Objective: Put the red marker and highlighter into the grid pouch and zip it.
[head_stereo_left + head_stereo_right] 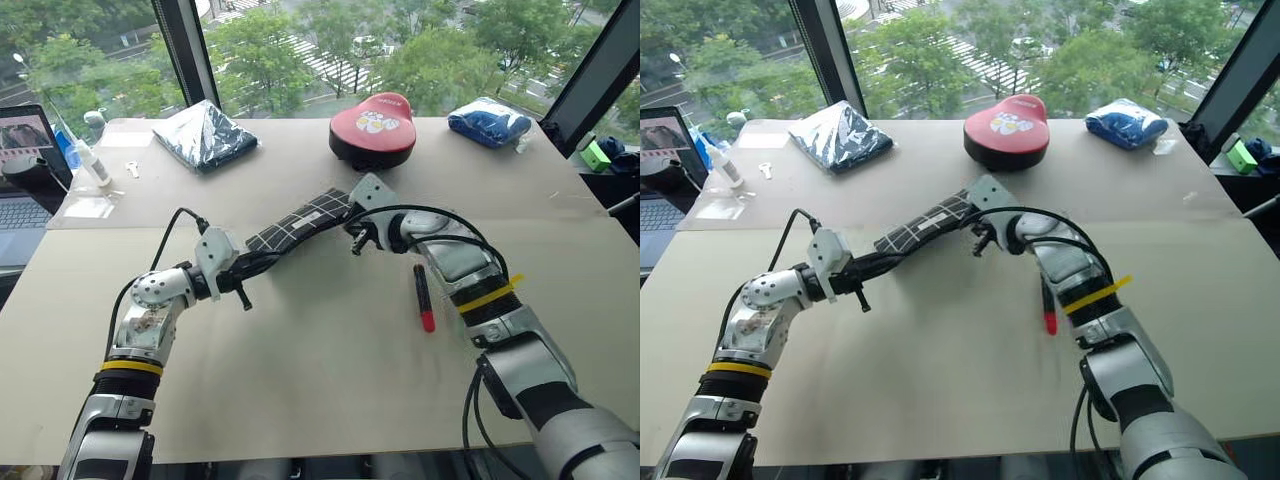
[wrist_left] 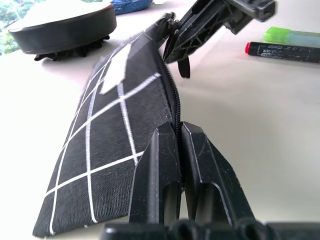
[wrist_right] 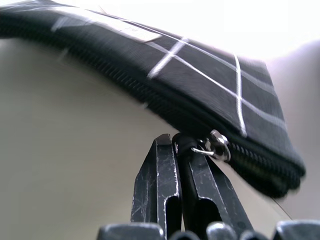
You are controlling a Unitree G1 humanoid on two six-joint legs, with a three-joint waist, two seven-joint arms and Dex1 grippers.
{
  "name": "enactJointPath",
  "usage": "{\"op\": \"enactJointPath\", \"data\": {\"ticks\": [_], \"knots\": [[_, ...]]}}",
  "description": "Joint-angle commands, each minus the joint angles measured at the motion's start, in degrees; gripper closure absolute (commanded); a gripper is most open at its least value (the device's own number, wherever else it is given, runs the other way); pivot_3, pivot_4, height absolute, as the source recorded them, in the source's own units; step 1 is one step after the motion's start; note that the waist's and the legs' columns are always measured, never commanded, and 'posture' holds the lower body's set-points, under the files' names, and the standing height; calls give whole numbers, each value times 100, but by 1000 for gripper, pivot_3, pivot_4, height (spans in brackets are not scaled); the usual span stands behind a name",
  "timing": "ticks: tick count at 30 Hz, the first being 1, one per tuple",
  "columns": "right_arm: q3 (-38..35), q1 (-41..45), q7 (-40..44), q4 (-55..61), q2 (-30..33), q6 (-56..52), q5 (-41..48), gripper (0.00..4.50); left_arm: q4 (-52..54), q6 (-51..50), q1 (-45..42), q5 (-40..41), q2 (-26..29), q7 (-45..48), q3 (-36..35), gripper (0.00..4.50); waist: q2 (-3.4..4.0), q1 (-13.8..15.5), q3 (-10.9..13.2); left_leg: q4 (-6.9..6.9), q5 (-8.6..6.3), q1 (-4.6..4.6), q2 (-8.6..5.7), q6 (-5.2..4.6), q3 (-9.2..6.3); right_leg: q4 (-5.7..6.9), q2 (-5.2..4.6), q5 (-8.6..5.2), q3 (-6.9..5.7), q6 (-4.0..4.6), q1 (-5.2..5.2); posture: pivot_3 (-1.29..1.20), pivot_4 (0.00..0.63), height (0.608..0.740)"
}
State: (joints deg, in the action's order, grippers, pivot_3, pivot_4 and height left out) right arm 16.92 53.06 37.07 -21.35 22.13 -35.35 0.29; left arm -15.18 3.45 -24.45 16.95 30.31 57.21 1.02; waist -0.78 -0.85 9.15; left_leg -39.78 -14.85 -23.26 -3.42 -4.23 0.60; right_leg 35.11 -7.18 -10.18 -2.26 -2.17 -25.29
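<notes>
The grid pouch (image 1: 300, 222) is held up over the middle of the tabletop (image 1: 300, 380). Its near end is pinched by the closed left end effector (image 2: 179, 150). Its zipper pull cord (image 3: 192, 145) is pinched by the closed right end effector (image 3: 177, 150). The red marker (image 1: 424, 297) and highlighter (image 2: 295, 36) lie outside, so the pouch is likely being unzipped; a steady pull is needed next. No writing can be read.

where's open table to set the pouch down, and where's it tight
Free: the broad near part of the table between the two arms, and the stretch left of the grid pouch, below the folded dark cloth. Tight: around the red marker beside the right arm, and the far edge near the red case and blue bundle.
</notes>
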Motion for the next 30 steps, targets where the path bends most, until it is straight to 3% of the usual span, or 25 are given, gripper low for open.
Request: {"op": "enactJointPath", "data": {"ticks": [1, 9, 18, 23, 30], "knots": [[-312, 95, 44, 197, -47, -34, 144, 4459, -32, 177, -83, -22, -14, 101, -44, 4500, 0, -4, 0, 1, 0, 1, 1, 0, 0, 0, 1, 0, 0, 0, 0, 0, 150, 740], [198, -276, 279, 701, -582, -265, 70, 4459, -35, 136, -142, -32, -21, 178, -54, 4500, 0, -23, 0, 1, 1, -2, 6, 1, 1, 6, 6, 0, 2, 1, -3, 0, 150, 740], [370, -251, 335, 573, -671, -97, -111, 4459, 196, -32, -44, 2, 35, 192, -73, 4500, 0, -6, 0, -2, 1, -1, 2, 2, -2, 7, 3, 0, 1, 1, -3, 0, 150, 740], [-129, -387, 314, 764, -356, -283, 42, 4459, 375, -172, 23, 46, 101, 250, -98, 4500, 0, 8, 0, -2, 2, -2, 2, 3, -2, 7, 3, 1, 1, 1, -4, 0, 150, 740], [-820, -1686, 968, 2735, 728, -1330, 813, 4459, 279, 507, 524, 57, 554, 1079, -94, 4500, 0, 13, 0, 3, -1, -7, 4, 0, -7, -5, 3, 0, -3, 1, -3, 0, 150, 740]]}}
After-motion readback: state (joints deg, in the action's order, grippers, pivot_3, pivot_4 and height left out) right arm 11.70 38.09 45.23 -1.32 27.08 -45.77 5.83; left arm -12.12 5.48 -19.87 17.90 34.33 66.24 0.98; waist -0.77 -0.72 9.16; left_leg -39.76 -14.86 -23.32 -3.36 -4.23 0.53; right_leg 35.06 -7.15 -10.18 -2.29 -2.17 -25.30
